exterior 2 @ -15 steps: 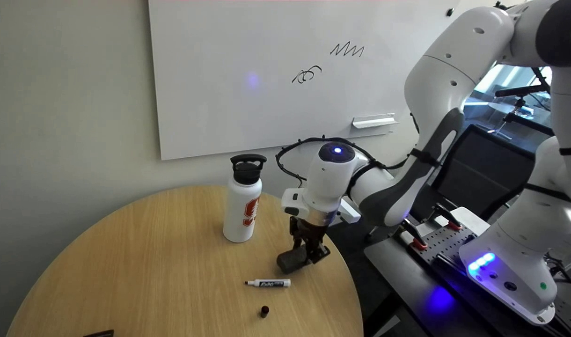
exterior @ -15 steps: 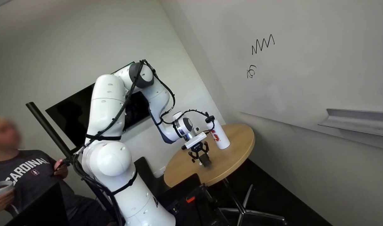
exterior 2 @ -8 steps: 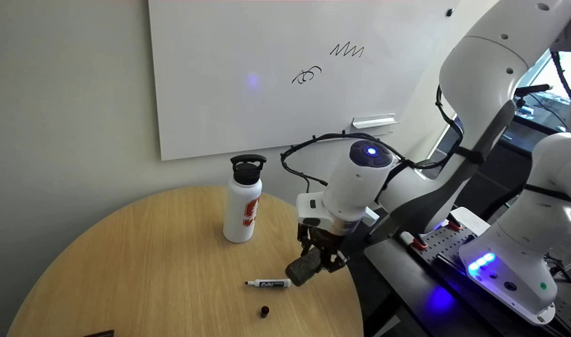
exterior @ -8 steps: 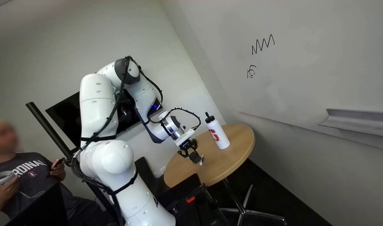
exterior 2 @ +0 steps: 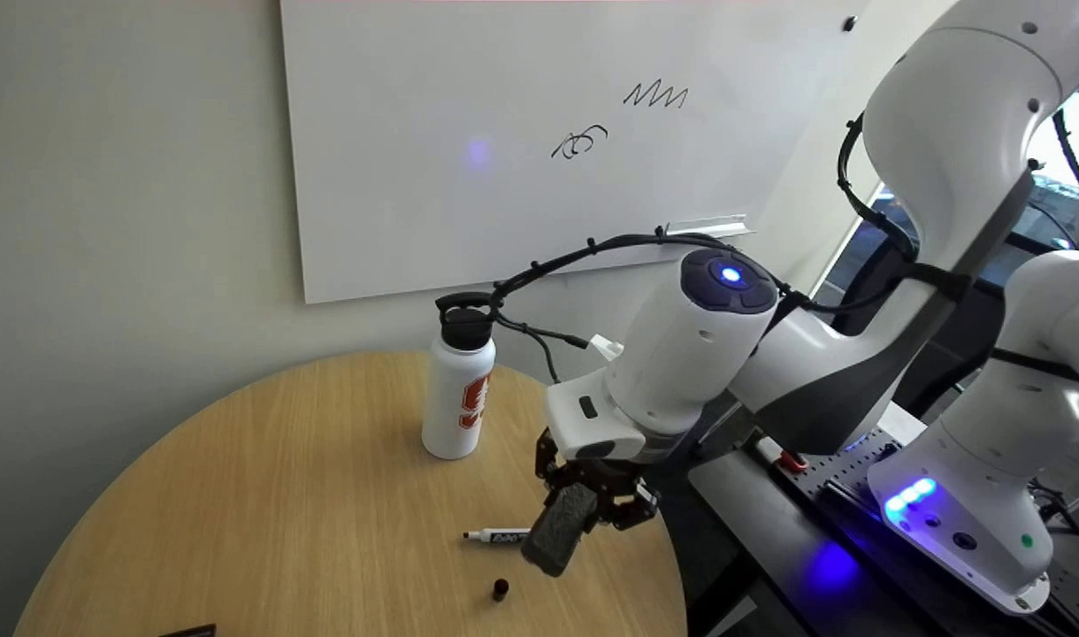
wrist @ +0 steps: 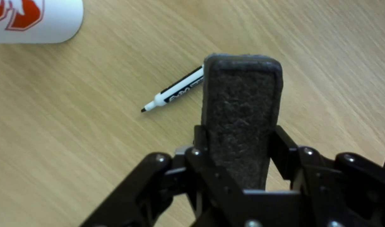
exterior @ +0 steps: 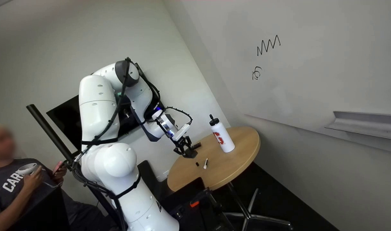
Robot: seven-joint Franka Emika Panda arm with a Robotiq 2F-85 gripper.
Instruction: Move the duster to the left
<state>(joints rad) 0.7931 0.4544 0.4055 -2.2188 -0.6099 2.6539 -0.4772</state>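
The duster is a dark, flat rectangular block, seen in the wrist view (wrist: 243, 94) and in both exterior views (exterior: 191, 154) (exterior 2: 559, 533). My gripper (wrist: 238, 138) is shut on it, with one finger against each long side. The duster's far end sticks out past the fingertips. In an exterior view my gripper (exterior 2: 588, 504) holds it tilted above the round wooden table (exterior 2: 283, 495). The duster hides one end of the white marker (wrist: 180, 88) in the wrist view. My gripper also shows over the table in an exterior view (exterior: 185, 150).
A white bottle with a black cap and red logo (exterior 2: 455, 398) stands upright near the wall. The marker (exterior 2: 495, 535) and a small dark cap (exterior 2: 501, 589) lie on the table. Another dark object (exterior 2: 190, 631) is at the table's near edge. A whiteboard (exterior 2: 469, 203) hangs behind.
My gripper has carried the duster away from the bottle and whiteboard, and the duster has turned. The marker, cap and another dark object are now uncovered in an exterior view.
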